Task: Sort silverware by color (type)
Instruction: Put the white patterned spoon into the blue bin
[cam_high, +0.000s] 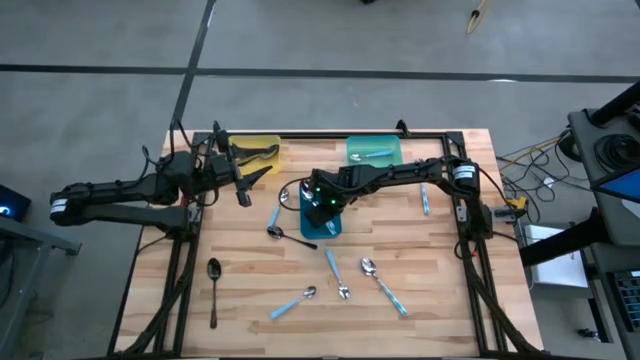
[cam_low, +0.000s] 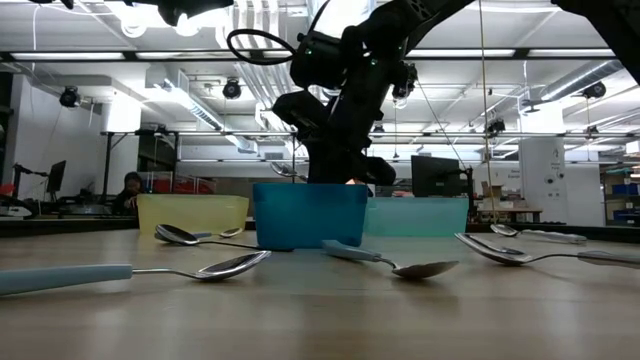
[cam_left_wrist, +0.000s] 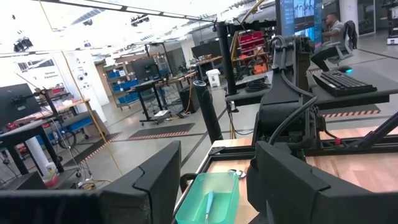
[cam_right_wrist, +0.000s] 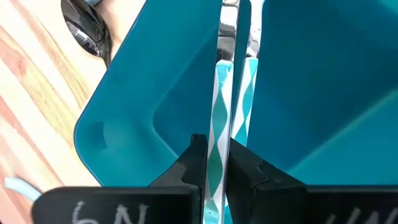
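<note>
Holding a blue-handled spoon (cam_right_wrist: 219, 118) by the end of its handle, the right hand (cam_right_wrist: 214, 163) hangs over the blue tray (cam_high: 330, 224) at the middle of the table (cam_high: 440, 290), fingers clamped on the handle, the bowl end raised above the tray's rim. A second, similar spoon (cam_right_wrist: 252, 81) seems to lie in the tray just beside it.

The left hand (cam_high: 243, 170) waits at the far left, near the yellow tray (cam_high: 266, 148), its fingers apart and holding nothing.

More spoons lie scattered on the near half of the table: a black spoon (cam_high: 214, 290) at the near left and several blue-handled ones such as the one (cam_high: 385, 284) right of centre. A teal tray (cam_high: 375, 150) at the far side holds one spoon.

These spoons look light, rigid and thin. The polished metal is probably slippery, so the patterned handle seems the surer place to grip. Lying flat, each would likely need a pinch across the handle's narrow edges, close to the wood.
</note>
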